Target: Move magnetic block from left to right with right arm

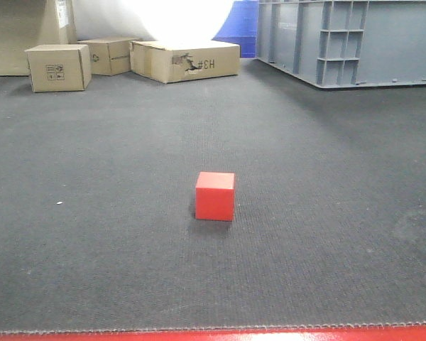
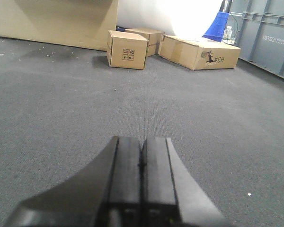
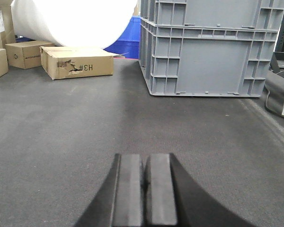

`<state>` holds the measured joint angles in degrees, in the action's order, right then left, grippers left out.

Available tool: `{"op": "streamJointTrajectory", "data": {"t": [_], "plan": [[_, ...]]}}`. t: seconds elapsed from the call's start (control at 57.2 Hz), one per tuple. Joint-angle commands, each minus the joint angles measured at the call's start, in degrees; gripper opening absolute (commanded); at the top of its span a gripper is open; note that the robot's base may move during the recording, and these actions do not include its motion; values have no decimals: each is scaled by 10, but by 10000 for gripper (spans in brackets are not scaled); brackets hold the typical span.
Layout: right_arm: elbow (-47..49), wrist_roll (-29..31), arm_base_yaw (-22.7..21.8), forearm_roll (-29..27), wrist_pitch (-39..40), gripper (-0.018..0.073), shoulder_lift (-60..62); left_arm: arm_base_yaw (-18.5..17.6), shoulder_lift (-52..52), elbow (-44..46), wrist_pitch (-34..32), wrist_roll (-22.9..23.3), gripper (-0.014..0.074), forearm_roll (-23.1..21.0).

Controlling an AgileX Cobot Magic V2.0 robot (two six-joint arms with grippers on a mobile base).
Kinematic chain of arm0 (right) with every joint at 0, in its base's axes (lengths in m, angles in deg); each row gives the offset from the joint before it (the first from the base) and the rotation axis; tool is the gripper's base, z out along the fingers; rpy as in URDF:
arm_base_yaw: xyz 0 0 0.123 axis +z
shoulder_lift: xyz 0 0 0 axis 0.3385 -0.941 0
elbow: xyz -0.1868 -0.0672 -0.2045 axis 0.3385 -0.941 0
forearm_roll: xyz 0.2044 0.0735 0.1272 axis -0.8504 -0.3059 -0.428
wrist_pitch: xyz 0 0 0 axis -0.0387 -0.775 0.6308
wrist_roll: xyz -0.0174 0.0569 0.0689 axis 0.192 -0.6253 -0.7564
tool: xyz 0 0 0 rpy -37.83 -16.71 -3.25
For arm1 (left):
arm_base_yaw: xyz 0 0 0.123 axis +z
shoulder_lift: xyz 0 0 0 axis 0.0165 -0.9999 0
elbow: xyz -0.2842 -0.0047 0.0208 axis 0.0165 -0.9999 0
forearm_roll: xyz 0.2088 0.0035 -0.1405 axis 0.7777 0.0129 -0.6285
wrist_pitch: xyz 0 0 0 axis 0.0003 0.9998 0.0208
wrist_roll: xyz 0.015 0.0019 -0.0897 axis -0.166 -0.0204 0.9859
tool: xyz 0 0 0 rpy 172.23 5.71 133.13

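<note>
While the magnetic block (image 1: 214,196) sits alone on the dark mat (image 1: 326,234), upright and untouched, neither wrist view shows it, so it lies outside what the right gripper (image 3: 144,189) sees ahead of itself. Both the right gripper and the left gripper (image 2: 142,182) are clenched on nothing, jaws pressed together. The risk, as I judge it: an approach with the jaws unopened would shove the cube away, and a skewed closure on its sharp edges could squirt it loose.
</note>
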<state>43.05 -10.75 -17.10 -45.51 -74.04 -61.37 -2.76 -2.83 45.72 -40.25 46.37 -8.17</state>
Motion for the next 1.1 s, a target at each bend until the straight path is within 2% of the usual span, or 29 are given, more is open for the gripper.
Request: {"op": "streamJointTrajectory", "data": {"t": [0.0, 0.262, 0.577, 1.084], "plan": [[16, 3, -2, -2, 46, 20, -4, -3, 6, -4, -45, 0, -126, -2], [3, 3, -2, -1, 56, 20, 4, -3, 6, -4, -45, 0, -126, -2], [-116, 3, -2, -1, 94, 20, 96, -3, 6, -4, -45, 0, -126, -2], [-115, 3, -2, -1, 84, 20, 95, -3, 6, -4, -45, 0, -126, -2]]}}
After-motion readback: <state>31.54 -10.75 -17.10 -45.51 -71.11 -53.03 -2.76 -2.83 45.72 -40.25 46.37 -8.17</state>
